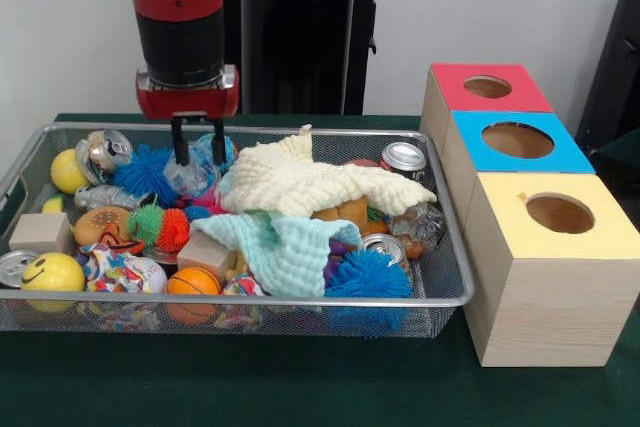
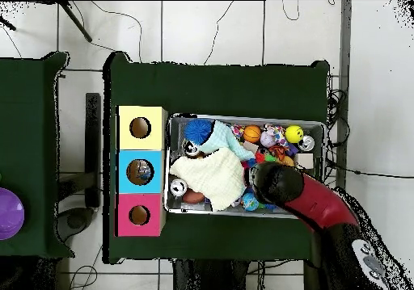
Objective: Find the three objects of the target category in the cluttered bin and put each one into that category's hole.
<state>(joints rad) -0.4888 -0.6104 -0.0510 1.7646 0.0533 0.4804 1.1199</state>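
Note:
A wire bin [image 1: 300, 299] holds mixed clutter: drink cans [image 1: 405, 157] [image 1: 383, 245] [image 1: 108, 148], spiky balls [image 1: 148, 169] [image 1: 368, 275], a smiley ball [image 1: 52, 272] and wooden blocks [image 1: 42, 232]. A cream cloth [image 1: 310, 182] and a pale teal cloth [image 1: 285, 247] hide whatever lies in the middle. My gripper [image 1: 197, 150] hangs over the bin's back left part, open. Its fingertips straddle a crumpled clear plastic piece [image 1: 192, 177]. In the overhead view the arm's wrist [image 2: 273, 183] covers the gripper.
Three wooden boxes stand in a row right of the bin, each with a round hole: red top [image 1: 488, 87], blue top [image 1: 517, 140], yellow top [image 1: 559, 214]. Overhead they lie left of the bin [image 2: 323, 141], and something shows inside the blue hole [image 2: 140, 171].

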